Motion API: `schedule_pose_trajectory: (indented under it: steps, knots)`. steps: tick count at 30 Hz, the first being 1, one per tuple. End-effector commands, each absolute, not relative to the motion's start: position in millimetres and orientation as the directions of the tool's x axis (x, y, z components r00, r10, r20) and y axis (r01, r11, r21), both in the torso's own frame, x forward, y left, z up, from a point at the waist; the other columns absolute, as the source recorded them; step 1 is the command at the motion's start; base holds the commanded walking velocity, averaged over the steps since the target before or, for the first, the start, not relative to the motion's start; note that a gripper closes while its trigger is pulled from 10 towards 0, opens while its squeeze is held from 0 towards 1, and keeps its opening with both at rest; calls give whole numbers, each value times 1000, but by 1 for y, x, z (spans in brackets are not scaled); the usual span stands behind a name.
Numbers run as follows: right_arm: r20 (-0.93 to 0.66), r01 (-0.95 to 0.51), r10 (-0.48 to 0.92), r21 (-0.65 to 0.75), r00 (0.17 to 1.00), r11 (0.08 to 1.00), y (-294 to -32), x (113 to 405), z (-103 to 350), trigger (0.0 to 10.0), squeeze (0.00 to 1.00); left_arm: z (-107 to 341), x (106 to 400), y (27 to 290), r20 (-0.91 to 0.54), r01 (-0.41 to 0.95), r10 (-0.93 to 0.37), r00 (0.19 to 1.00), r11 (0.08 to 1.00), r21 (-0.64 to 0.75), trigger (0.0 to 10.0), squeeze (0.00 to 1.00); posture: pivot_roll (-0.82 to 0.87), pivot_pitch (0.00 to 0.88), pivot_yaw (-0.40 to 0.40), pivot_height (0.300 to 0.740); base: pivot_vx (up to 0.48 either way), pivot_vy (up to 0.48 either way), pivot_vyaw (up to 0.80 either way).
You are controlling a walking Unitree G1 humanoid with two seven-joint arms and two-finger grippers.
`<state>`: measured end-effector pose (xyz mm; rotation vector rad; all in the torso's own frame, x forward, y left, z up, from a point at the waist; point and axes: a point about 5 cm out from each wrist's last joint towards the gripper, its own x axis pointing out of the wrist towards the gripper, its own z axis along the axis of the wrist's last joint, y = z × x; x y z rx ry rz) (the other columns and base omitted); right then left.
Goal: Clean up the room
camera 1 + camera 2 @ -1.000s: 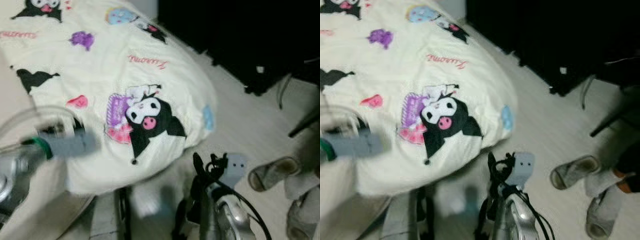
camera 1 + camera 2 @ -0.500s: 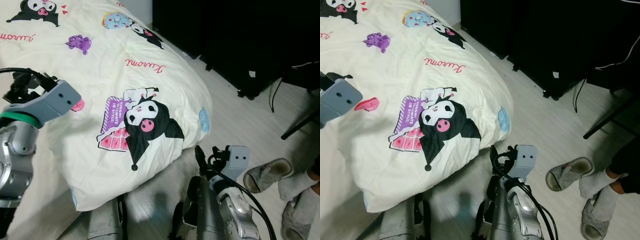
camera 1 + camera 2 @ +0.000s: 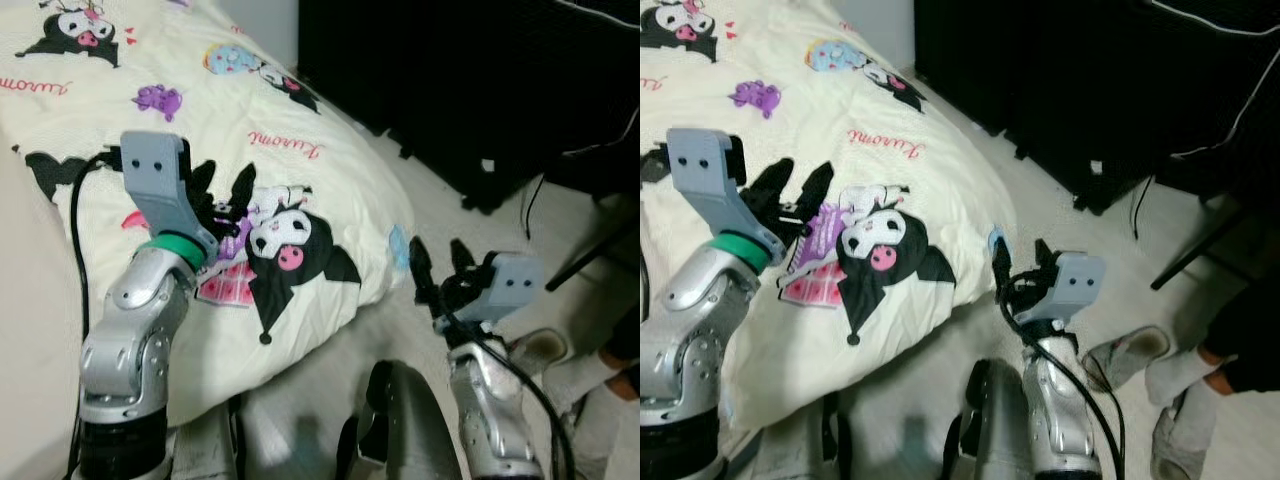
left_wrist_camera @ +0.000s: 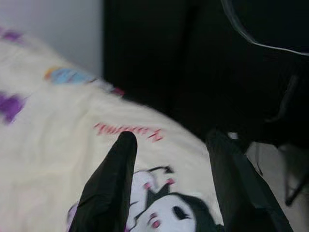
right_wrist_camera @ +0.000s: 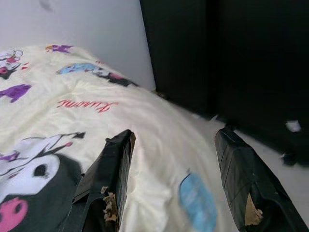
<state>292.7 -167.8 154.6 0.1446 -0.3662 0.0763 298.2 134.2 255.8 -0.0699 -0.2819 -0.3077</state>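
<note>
While raised over the quilt [image 3: 300, 120] spread across the bed at upper left, left hand [image 3: 222, 190] spread, holding nothing, likely poised to straighten the fabric. Lower right, above the floor [image 3: 470, 250] beside the quilt's edge, right hand [image 3: 440, 262] likewise spread and unladen.

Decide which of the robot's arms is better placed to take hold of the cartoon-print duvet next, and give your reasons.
Probably the left. The left gripper hovers open directly over the duvet, near its cartoon print. The right gripper, also open, hangs over the floor past the duvet's edge.
</note>
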Motion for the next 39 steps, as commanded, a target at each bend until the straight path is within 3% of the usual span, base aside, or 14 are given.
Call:
schedule_pose_trajectory:
  steps: [1,7,18,32,39]
  knots:
    - [344,-69,24,120,939,990,-174,290,149,10000,0,249,298,126,274,346,-340,899,938,30,10000,0,35,153,10,616,0,0,0]
    - [341,-54,11,116,940,992,-179,288,148,10000,0,233,300,123,201,344,-366,909,929,137,10000,0,24,130,11,636,0,0,0]
    - [323,-67,33,95,946,993,-167,283,143,10000,0,187,308,141,115,218,-253,961,943,251,10000,0,16,103,14,680,0,0,0]
    - [257,-44,12,120,966,992,-171,289,134,10000,0,179,306,133,122,232,-260,958,950,208,10000,0,35,102,-5,737,0,0,0]
    - [236,-39,7,133,972,990,-170,289,130,10000,0,179,305,127,121,245,-272,955,948,202,10000,0,29,114,-4,737,0,0,0]
